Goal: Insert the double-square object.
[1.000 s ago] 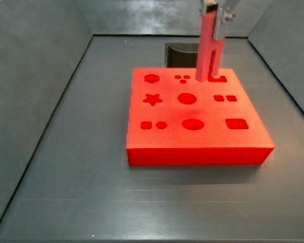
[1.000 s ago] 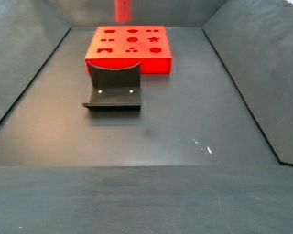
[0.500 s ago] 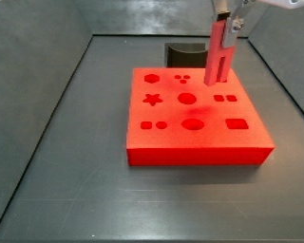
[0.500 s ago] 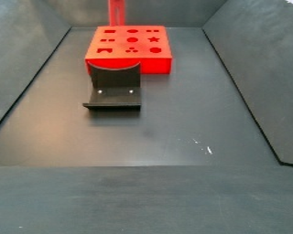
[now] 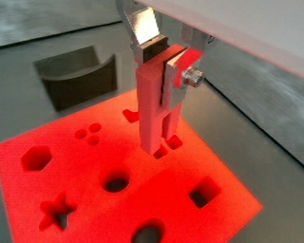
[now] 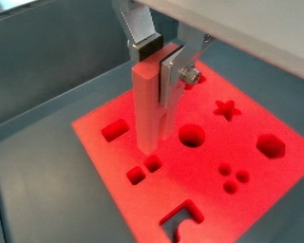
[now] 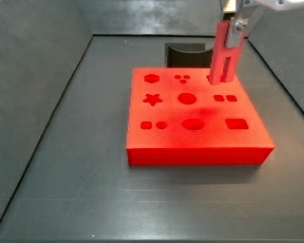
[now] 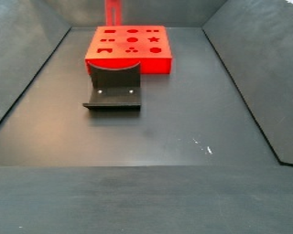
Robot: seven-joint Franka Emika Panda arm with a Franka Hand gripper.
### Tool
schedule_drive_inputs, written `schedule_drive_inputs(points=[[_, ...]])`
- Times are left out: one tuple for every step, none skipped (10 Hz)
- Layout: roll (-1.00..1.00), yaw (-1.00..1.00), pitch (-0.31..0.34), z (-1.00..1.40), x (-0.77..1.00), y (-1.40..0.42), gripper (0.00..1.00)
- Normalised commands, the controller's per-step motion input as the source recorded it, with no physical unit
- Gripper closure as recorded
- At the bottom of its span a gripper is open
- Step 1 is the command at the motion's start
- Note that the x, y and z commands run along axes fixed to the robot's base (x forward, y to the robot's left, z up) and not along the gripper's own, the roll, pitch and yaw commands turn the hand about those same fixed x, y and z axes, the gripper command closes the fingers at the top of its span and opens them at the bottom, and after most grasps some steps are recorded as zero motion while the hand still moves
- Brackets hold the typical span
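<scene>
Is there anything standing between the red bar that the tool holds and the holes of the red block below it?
Nothing visible. The tool holds the double-square object upright above the red block, and only open air lies beneath its lower end.

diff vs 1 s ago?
The gripper, shut on the double-square object, carried it sideways over the red block toward the paired square holes, lowering slightly; its tip hangs above the block. Block and dark holder unmoved.
</scene>
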Motion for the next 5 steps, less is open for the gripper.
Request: schedule_drive_inputs(points=[[0.14, -0.47, 0.067, -0.11, 0.53, 0.0, 1.0], [0.2, -0.24, 0.139, -0.21, 0.72, 0.0, 1.0], [0.22, -0.14, 0.191, -0.22, 0.77, 0.0, 1.0], [0.23, -0.09, 0.229, -0.21, 0.8, 0.0, 1.0], [0.23, -0.13, 0.283, -0.2, 0.67, 0.0, 1.0]])
